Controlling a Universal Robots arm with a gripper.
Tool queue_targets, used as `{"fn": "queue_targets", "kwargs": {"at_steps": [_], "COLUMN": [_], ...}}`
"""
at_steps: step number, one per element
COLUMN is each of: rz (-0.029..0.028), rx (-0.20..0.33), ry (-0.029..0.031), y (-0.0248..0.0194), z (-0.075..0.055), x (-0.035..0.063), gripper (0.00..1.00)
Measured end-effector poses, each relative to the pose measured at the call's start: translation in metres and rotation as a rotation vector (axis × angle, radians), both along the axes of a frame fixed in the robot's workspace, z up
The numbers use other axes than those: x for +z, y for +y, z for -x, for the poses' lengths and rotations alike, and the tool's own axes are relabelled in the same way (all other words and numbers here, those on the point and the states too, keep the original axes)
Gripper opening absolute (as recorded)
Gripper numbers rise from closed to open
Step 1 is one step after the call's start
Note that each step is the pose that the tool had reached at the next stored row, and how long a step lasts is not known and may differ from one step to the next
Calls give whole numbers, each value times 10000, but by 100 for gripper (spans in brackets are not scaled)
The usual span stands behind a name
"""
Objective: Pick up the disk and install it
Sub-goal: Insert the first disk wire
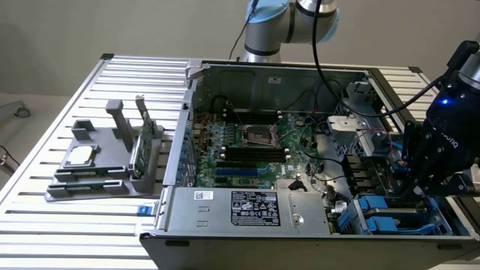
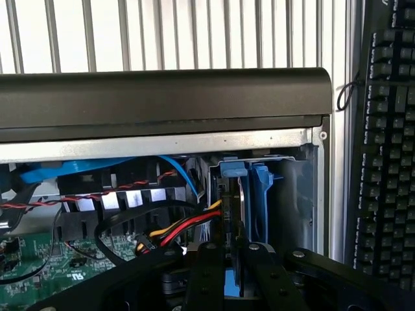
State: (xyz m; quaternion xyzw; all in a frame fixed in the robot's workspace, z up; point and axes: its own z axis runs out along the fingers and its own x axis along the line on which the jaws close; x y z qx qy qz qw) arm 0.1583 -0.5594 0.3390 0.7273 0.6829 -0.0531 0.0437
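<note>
exterior: high, oblique over open computer case [image 1: 300,169] | wrist: close inside | shared: drive bay

Robotics lab: slatted aluminium desk [image 1: 45,225] carries opened computer case [image 1: 300,225]; grey fixture stand [image 1: 105,169] beside case; keyboard [image 2: 389,142] just beside case; plain wall behind.

motherboard [image 1: 251,147] | power supply [image 1: 244,207] | keyboard [image 2: 389,142] | grey holder [image 1: 105,163]

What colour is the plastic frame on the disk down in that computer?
Blue frame, clearest in the wrist view.
</note>
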Motion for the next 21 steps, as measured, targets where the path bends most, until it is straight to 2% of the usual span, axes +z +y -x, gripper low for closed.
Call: {"fn": "queue_targets", "kwargs": {"at_steps": [21], "rz": [2], "rx": [186], "ry": [112], "y": [-12], "z": [-25], "x": [-6], "gripper": [16]}}
